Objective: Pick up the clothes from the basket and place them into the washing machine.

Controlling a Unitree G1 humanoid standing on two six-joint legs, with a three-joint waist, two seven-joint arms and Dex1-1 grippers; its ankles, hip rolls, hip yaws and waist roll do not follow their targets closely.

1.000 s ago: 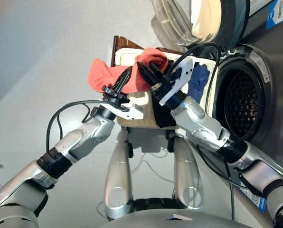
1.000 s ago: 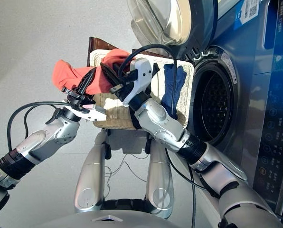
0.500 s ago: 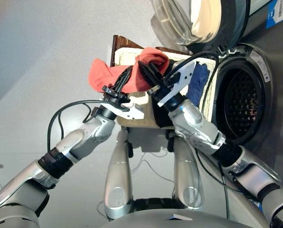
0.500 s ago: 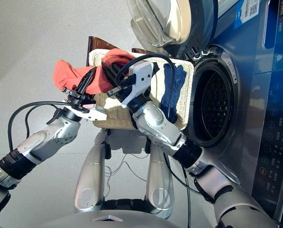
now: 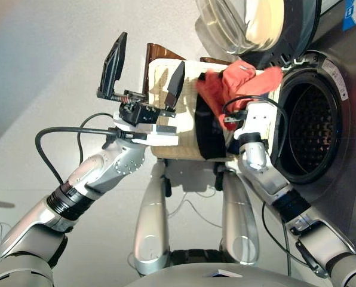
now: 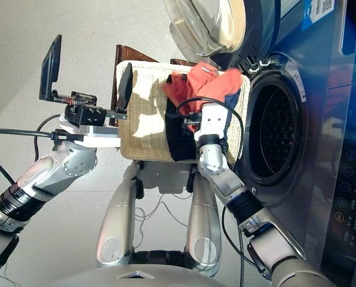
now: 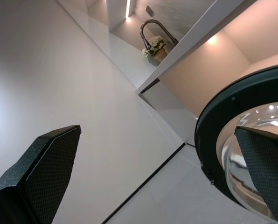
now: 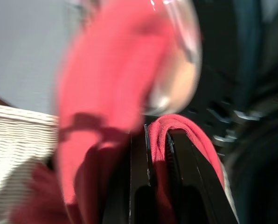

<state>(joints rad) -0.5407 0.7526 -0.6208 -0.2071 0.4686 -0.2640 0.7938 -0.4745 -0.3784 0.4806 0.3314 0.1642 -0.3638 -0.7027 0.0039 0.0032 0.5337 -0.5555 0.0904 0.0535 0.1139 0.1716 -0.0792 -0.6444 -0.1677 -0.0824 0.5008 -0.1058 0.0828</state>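
My right gripper (image 8: 160,135) is shut on the coral-red garment (image 5: 238,84) and holds it above the right end of the cream wicker basket (image 5: 166,128), just left of the washing machine's open drum (image 5: 312,128). The cloth hides most of its fingers in the eye views. A black garment (image 5: 205,131) lies in the basket under the red one. The left gripper (image 5: 145,72) is open and empty, raised over the basket's left end with its fingers (image 7: 41,177) spread wide. A bit of the navy garment shows beside and under the red one.
The round glass door (image 5: 249,24) stands swung open above the basket and the drum. A dark brown frame (image 5: 149,52) sticks up behind the basket. Grey floor (image 5: 46,89) spreads out to the left. Black cables loop off both wrists.
The left gripper has let go of the red garment, opened wide and lifted. The right gripper has carried the red garment to the right, up to the drum opening.
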